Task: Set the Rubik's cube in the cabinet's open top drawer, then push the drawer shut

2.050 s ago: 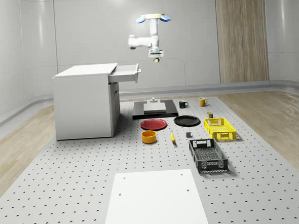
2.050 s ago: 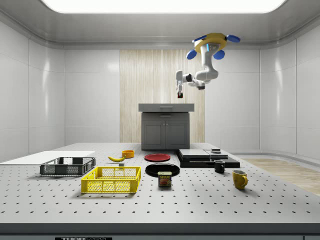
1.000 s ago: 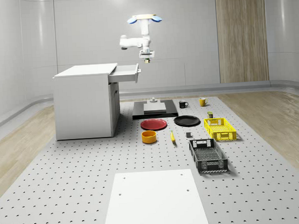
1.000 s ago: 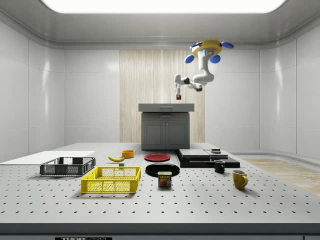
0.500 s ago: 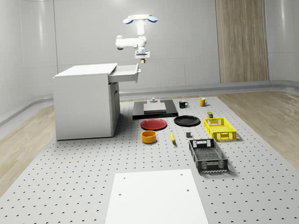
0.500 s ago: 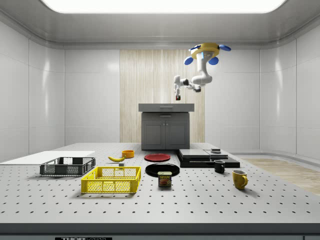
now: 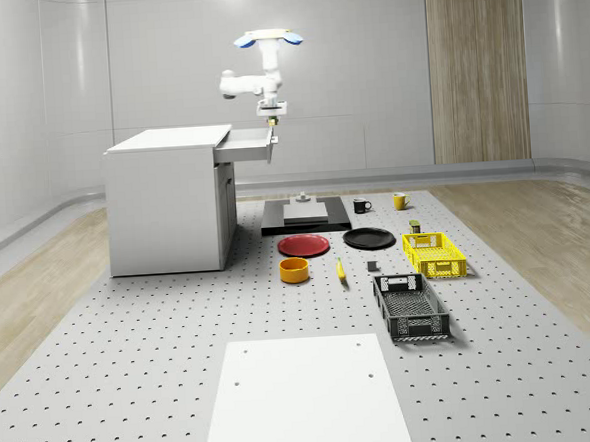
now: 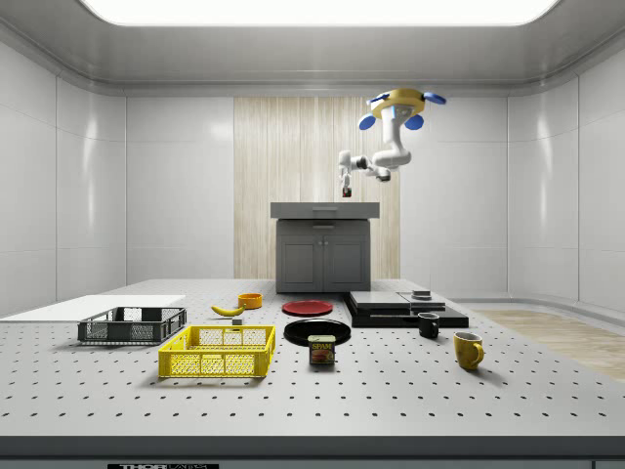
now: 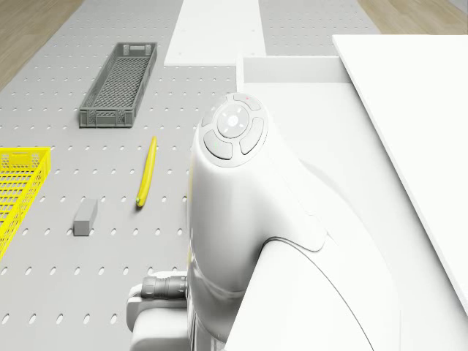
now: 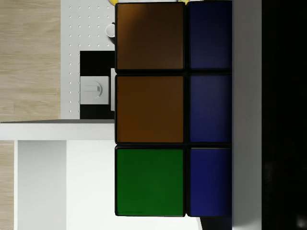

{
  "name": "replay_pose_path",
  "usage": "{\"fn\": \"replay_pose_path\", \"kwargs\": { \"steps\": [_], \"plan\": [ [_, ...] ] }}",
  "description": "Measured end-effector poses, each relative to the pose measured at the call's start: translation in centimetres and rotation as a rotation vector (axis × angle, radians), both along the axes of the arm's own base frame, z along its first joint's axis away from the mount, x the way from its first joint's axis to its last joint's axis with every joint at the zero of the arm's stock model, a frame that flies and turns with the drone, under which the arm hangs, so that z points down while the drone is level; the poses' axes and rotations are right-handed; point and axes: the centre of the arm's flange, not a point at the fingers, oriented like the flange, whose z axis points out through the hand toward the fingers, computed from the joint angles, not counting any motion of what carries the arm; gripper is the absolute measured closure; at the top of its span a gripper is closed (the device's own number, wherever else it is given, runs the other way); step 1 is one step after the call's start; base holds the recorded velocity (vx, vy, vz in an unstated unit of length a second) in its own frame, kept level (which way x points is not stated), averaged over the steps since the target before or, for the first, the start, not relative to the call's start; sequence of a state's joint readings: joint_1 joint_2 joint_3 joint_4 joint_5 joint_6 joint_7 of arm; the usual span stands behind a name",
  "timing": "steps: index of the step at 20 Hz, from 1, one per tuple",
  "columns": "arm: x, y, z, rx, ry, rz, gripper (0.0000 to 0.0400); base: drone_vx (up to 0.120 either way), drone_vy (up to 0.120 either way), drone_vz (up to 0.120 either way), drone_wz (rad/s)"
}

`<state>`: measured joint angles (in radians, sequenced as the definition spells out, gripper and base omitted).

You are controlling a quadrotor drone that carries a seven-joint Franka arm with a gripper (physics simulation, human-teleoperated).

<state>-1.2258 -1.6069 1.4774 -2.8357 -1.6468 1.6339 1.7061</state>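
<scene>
The drone (image 7: 267, 38) hovers above the front end of the open top drawer (image 7: 246, 144) of the white cabinet (image 7: 166, 204). Its arm hangs down, and the gripper (image 7: 271, 118) is shut on the Rubik's cube (image 7: 271, 126), which hangs just over the drawer's front edge. In the side view the gripper (image 8: 345, 184) holds the cube (image 8: 346, 193) a little above the cabinet (image 8: 323, 244). The wrist view has the cube (image 10: 163, 110) close up, showing brown, green and blue tiles, with the drawer's front edge (image 10: 57, 130) below it. The drone view looks past the arm (image 9: 241, 219) into the drawer (image 9: 292, 68).
On the table top beside the cabinet lie a black platform (image 7: 305, 216), a red plate (image 7: 304, 245), a black plate (image 7: 368, 239), an orange bowl (image 7: 294, 270), a banana (image 9: 146, 172), a yellow basket (image 7: 434, 254), a grey basket (image 7: 411, 307) and two mugs (image 7: 400, 202).
The drone and arm have flown to the whole-scene view's left with the cube, from beside the drawer to over its front end. The gripper stays shut on the cube.
</scene>
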Motion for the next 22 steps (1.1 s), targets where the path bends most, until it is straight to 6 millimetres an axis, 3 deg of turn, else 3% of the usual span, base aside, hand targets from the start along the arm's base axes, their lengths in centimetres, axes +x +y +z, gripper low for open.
{"fn": "replay_pose_path", "kwargs": {
  "steps": [22],
  "plan": [
    [0.0, 0.0, 0.07, 0.0, 0.0, 0.0, 0.0075, 0.0, -0.116, 0.0, 0.0]
  ]
}}
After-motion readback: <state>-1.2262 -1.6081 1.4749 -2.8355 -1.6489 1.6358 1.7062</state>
